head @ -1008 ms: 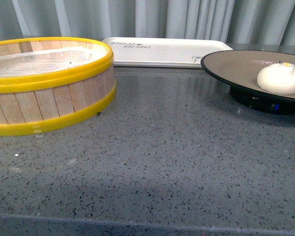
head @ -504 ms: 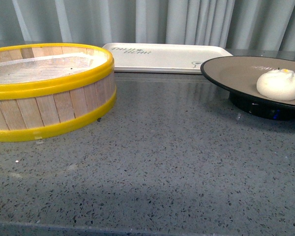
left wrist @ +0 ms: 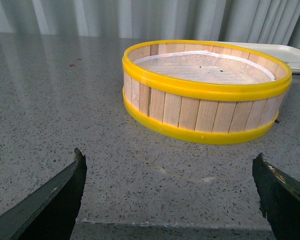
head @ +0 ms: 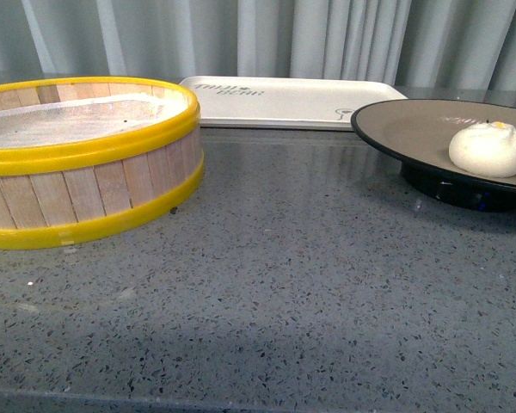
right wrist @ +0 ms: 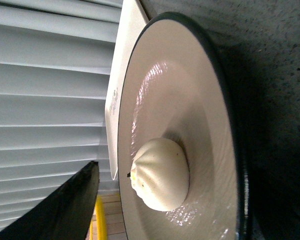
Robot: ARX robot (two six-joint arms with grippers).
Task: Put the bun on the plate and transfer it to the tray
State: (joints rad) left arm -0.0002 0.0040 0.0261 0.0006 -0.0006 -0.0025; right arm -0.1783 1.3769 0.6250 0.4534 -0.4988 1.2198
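White bun (head: 488, 149) rests on plate (head: 413, 125) — tray (head: 284, 99) just beside.

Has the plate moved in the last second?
No. The plate still overlaps the right corner of the tray the same way; the whole view shifted together.

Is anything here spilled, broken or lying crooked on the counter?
Nothing stands out. The bun sits upright on the plate, somewhat off its centre. The plate stands level on the counter, near the tray. The steamer basket looks whole, and no bun shows in it. No spill is visible.
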